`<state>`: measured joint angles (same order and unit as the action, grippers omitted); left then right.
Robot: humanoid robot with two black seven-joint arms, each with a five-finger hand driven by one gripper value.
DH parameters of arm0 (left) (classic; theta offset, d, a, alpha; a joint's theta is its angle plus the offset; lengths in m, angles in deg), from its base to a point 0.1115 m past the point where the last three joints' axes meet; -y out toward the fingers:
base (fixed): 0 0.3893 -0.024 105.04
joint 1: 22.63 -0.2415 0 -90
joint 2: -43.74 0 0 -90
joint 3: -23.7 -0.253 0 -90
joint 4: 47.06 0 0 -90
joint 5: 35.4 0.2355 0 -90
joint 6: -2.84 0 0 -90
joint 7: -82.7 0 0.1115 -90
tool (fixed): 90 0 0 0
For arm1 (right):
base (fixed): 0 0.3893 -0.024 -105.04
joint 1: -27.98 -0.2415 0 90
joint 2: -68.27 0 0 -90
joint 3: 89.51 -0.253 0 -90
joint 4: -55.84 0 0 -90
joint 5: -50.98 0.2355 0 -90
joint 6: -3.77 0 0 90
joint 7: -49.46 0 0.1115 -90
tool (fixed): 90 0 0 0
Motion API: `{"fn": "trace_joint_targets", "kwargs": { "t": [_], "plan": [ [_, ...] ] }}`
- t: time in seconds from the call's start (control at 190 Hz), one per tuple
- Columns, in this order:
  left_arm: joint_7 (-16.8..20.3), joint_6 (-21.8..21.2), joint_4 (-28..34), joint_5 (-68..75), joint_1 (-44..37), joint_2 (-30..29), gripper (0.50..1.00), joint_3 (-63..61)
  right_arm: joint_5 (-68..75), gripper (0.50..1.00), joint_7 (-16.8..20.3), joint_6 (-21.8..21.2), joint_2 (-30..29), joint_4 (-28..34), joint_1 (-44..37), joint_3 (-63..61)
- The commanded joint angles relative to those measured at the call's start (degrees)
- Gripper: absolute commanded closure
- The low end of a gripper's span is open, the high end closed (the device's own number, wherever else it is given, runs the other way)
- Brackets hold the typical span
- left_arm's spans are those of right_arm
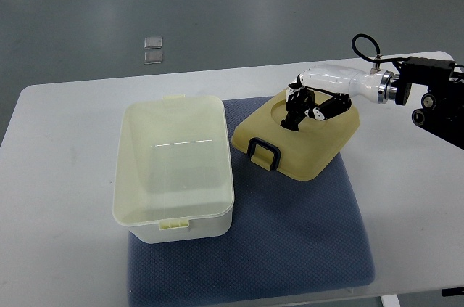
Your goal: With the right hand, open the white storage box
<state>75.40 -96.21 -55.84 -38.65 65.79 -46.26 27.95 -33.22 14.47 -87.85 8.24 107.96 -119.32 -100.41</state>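
The white rectangular plastic storage box (175,169) sits open at centre-left, on the left edge of a blue-grey textured mat (290,242) on the white table (58,176). Its cream-yellow lid with a dark handle (297,138) is tilted over the mat just right of it — the right hand (304,107) is on top, fingers curled down onto the lid, though whether they actually grip it I can't tell. Two small clear squares (153,50) lie on the floor, upper left.

The right arm (435,93) consists of black, blocky segments at the picture's right edge. A silver metal ring (386,89) joins it to a smooth white shell that forms the back of the right hand (308,104). The fingers (296,111) are black with white sections. A thin black cable (368,47) loops above the wrist.
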Motion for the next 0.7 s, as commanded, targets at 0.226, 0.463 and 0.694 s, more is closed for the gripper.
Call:
{"fn": "trace_joint_targets", "kwargs": {
  "t": [0.226,0.463,0.694],
  "plan": [
    [0.0,0.0,0.0,0.0,0.0,0.0,0.5,0.0,0.1,0.801,0.0,1.6,-1.6,-0.2,2.2,-0.1],
    [0.0,0.0,0.0,0.0,0.0,0.0,0.5,0.1,3.1,0.638,0.0,1.5,-1.8,-0.2,2.2,-0.2],
    [0.0,0.0,0.0,0.0,0.0,0.0,0.5,0.1,10.4,0.574,0.0,1.1,-1.2,-0.1,1.7,-1.5]
  ]
}}
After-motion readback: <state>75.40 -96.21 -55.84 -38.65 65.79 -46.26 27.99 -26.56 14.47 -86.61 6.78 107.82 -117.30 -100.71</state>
